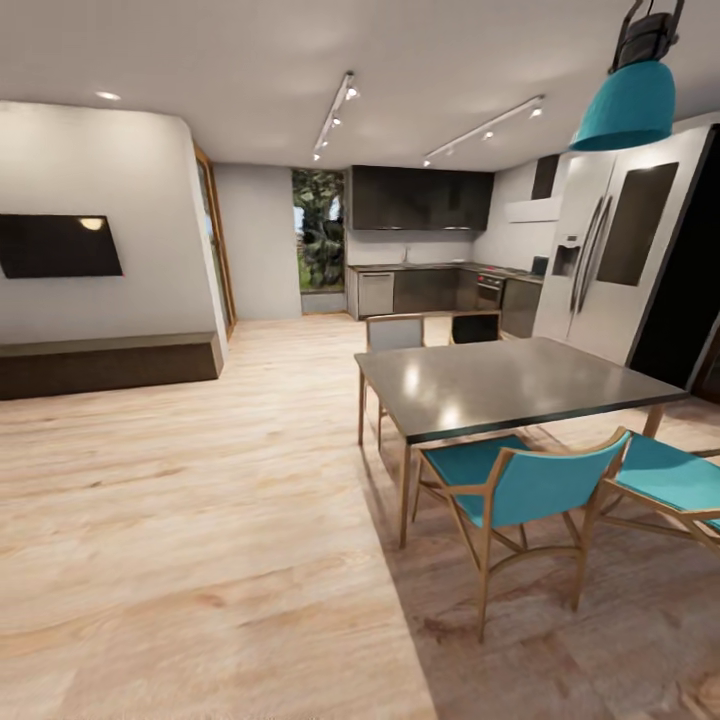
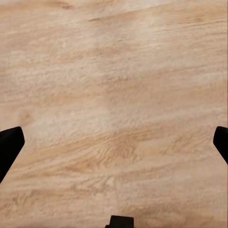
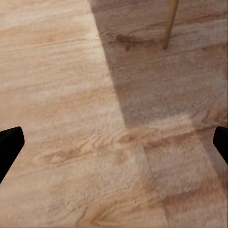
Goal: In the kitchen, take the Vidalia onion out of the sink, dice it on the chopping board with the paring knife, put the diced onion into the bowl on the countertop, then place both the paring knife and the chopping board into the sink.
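The onion, knife, chopping board and bowl are too far off to make out. The kitchen counter (image 1: 430, 268) with its faucet lies at the far end of the room, beyond the dining table. My left gripper (image 2: 114, 142) hangs open over bare wooden floor, its black fingertips (image 2: 9, 145) at the picture's two sides. My right gripper (image 3: 114, 142) is open as well, above floor that is half in shadow, with a chair leg (image 3: 169, 23) ahead of it. Nothing sits between either pair of fingers.
A dark dining table (image 1: 500, 385) with teal chairs (image 1: 520, 490) stands to the right of my path. A steel fridge (image 1: 610, 260) is at the far right, a low bench (image 1: 110, 362) and wall TV (image 1: 58, 245) on the left. Open wooden floor (image 1: 200, 500) stretches toward the kitchen.
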### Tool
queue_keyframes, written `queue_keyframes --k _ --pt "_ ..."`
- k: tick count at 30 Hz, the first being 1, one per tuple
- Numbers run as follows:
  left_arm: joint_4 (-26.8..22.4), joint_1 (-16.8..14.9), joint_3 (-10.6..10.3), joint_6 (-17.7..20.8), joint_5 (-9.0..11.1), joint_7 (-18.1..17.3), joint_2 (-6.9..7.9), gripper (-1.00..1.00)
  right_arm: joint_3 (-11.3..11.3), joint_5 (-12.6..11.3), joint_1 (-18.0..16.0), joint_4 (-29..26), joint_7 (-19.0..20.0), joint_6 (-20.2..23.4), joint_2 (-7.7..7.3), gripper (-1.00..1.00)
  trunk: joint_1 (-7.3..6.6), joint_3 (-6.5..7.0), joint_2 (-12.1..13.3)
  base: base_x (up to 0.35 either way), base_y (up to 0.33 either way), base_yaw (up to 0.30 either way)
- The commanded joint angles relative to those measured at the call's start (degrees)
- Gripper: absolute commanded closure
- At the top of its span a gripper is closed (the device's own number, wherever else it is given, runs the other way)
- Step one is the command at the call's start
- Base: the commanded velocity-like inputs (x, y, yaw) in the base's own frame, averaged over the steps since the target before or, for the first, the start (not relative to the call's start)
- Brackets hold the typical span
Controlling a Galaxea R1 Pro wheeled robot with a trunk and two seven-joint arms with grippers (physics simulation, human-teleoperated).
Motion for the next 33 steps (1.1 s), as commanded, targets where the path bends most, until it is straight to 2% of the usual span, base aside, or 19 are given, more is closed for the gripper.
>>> queue_keyframes --k 1,15,27,33 --pt "-0.08 0.02 0.02 -0.04 -0.07 0.16 -0.01 -1.0 -0.03 -0.01 -0.03 0.02 -0.02 -0.18 0.01 -1.0 0.0 -0.05 -0.03 0.0 0.277 0.247" --pt "-0.11 0.02 0.04 -0.04 -0.07 0.16 0.72 -1.0 -0.03 -0.01 -0.02 0.0 -0.03 -0.18 0.01 -1.0 0.0 -0.05 -0.03 0.156 0.238 0.246" --pt "-0.09 0.02 0.12 -0.04 -0.07 0.19 0.78 -1.0 -0.05 -0.01 -0.03 0.02 -0.06 -0.18 0.01 -1.0 0.0 -0.05 -0.03 0.281 0.021 0.241" --pt "-0.11 0.02 0.13 -0.04 -0.07 0.2 0.78 -1.0 0.02 -0.01 -0.03 -0.01 0.01 -0.18 0.01 -1.0 0.0 -0.05 -0.03 0.303 -0.054 0.051"
